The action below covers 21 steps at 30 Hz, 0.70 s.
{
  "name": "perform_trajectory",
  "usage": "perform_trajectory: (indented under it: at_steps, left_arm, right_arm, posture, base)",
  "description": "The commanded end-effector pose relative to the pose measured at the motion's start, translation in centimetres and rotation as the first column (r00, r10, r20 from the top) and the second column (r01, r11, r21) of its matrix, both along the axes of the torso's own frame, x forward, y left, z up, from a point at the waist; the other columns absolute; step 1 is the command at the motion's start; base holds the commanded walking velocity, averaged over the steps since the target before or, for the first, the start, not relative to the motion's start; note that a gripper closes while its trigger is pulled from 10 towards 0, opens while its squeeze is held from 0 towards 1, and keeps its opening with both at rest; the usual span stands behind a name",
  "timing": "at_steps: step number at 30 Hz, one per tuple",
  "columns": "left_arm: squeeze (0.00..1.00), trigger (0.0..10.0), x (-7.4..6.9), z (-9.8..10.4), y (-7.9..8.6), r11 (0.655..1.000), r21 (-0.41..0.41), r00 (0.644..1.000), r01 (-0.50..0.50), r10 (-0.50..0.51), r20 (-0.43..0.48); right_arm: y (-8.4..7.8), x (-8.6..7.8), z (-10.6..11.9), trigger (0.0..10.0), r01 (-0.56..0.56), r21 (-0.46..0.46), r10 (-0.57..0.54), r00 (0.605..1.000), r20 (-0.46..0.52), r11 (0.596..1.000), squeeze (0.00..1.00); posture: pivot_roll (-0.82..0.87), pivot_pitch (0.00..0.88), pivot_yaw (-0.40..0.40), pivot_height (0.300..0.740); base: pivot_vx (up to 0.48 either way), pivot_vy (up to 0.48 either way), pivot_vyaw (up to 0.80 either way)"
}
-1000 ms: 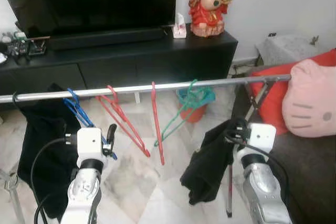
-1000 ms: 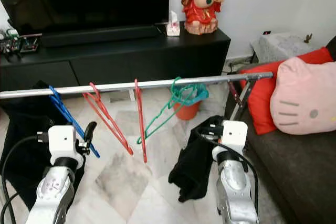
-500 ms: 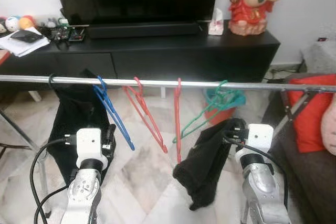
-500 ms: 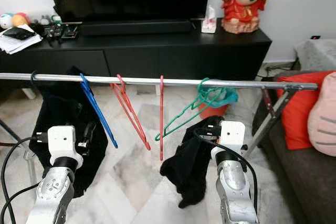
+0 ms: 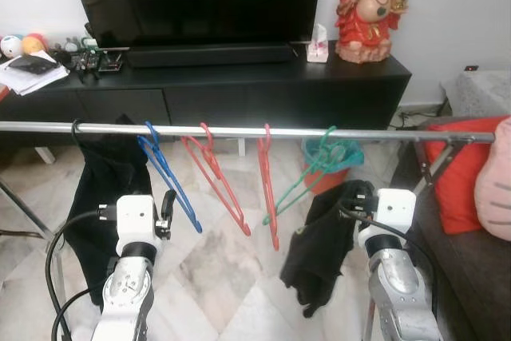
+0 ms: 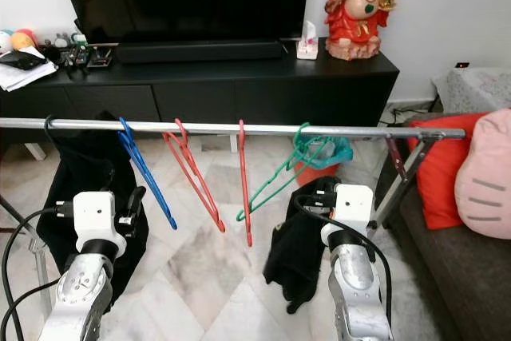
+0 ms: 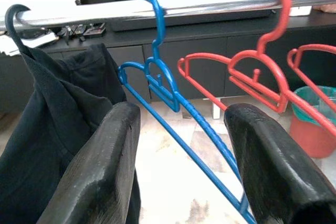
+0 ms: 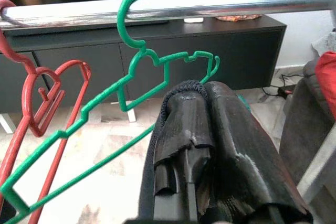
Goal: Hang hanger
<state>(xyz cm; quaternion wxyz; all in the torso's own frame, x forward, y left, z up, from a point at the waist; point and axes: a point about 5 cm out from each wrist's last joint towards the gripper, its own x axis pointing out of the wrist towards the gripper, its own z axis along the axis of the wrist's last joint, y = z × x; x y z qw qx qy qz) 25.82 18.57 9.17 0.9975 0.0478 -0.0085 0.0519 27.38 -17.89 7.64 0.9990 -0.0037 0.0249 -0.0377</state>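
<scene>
The two head views look forward and down from above both silver arms, taking in most of the metal rail (image 5: 263,131) crossing left to right, with the black TV cabinet (image 6: 239,77) far behind. They share almost the same scene, slightly offset sideways. The left wrist view sits close under the rail's left part, facing the blue hanger (image 7: 163,85) past its own fingers (image 7: 100,171). The right wrist view sits close under the rail's right part, facing the green hanger (image 8: 131,85). Both wrist views also catch the red hangers (image 7: 257,77) between them.
</scene>
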Motion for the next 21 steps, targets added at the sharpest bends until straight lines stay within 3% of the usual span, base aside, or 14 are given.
perform_trajectory:
  at_steps: [1,12,18,21]
  left_arm:
    - [0.00,10.0,0.2,0.4,0.0,1.000,0.012,1.000,0.006,-0.006,0.010]
    - [0.00,10.0,0.2,0.7,-0.1,1.000,0.012,1.000,0.010,-0.010,0.028]
    - [0.00,10.0,0.2,1.4,-0.4,0.998,0.040,0.998,0.041,-0.043,0.051]
    - [0.00,10.0,0.4,2.9,-1.0,0.993,0.079,0.995,0.083,-0.087,0.047]
  right_arm:
    - [-0.2,0.3,0.7,10.0,0.007,0.005,-0.007,0.999,0.033,1.000,0.00]
    - [-0.1,0.4,0.6,10.0,0.004,0.009,-0.004,1.000,0.030,1.000,0.00]
    - [-0.1,0.3,0.5,10.0,0.005,0.010,-0.005,1.000,0.028,1.000,0.00]
    - [-0.2,0.3,0.6,10.0,0.006,0.007,-0.006,1.000,0.029,1.000,0.00]
  posture:
    - [-0.03,0.000,0.000,0.740]
    - [-0.03,0.000,0.000,0.740]
    - [-0.04,0.000,0.002,0.740]
    - [-0.04,0.000,0.002,0.740]
  base:
    - [0.315,0.000,0.00]
    - [0.320,0.000,0.00]
    - [0.000,0.000,0.00]
    - [0.000,0.000,0.00]
